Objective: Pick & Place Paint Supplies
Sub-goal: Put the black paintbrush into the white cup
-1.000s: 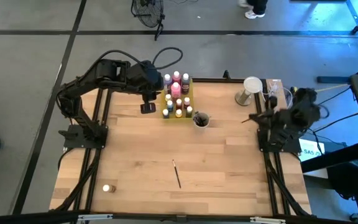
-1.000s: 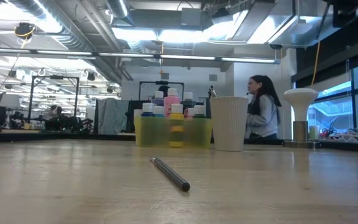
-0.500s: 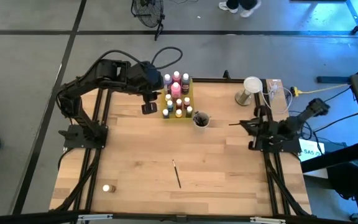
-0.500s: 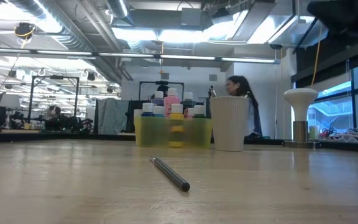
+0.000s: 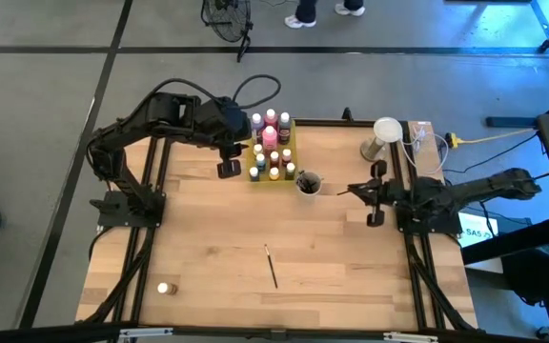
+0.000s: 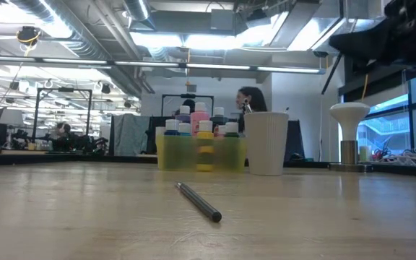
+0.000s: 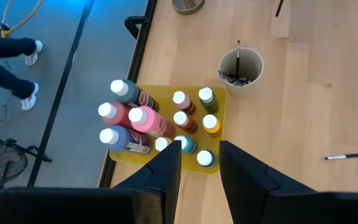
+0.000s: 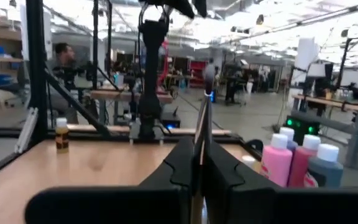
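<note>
Right gripper (image 5: 374,193) is clenched on a thin brush (image 8: 199,134) – it stands up between the fingers in the right wrist view, carried level at about 3 o'clock on the table, pointed toward the cup (image 5: 308,183). My reading: the brush is bound for that cup, which already holds brushes.

Left gripper (image 5: 227,167) hangs above the table just at 9 o'clock of the tray (image 5: 254,178), fingers parted a little, grasping nothing. It likely waits beside the bottles (image 7: 143,120), which stand packed upright in the tray at 12 o'clock.

Still loose: one brush on the table (image 5: 270,265) near 6 o'clock, one small bottle (image 5: 163,288) at 7 o'clock.

Surface – pale wood planks (image 5: 208,238) in a black frame. Room – grey floor, bright workshop; a person (image 6: 250,100) passes behind the cup.
</note>
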